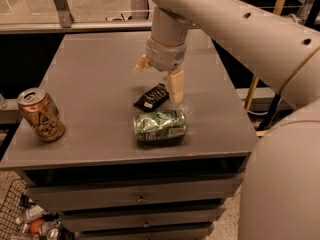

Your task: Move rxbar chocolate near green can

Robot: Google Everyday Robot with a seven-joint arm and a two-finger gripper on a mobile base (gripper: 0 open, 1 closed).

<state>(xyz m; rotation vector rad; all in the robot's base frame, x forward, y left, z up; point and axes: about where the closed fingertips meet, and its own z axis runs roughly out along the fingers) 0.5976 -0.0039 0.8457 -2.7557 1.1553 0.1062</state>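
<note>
The rxbar chocolate (151, 97), a small flat dark bar with white lettering, lies on the grey table (95, 79) just behind the green can (160, 126). The green can is dented and lies on its side near the table's front edge. My gripper (157, 76) hangs just above and behind the bar, open, with one finger (175, 85) beside the bar's right end and the other finger (141, 64) raised to the left. It holds nothing.
An orange-copper can (41, 115) with dark script stands upright at the table's front left. My large arm fills the upper right. Drawers sit under the tabletop, and a wire basket (25, 219) with clutter sits at the lower left.
</note>
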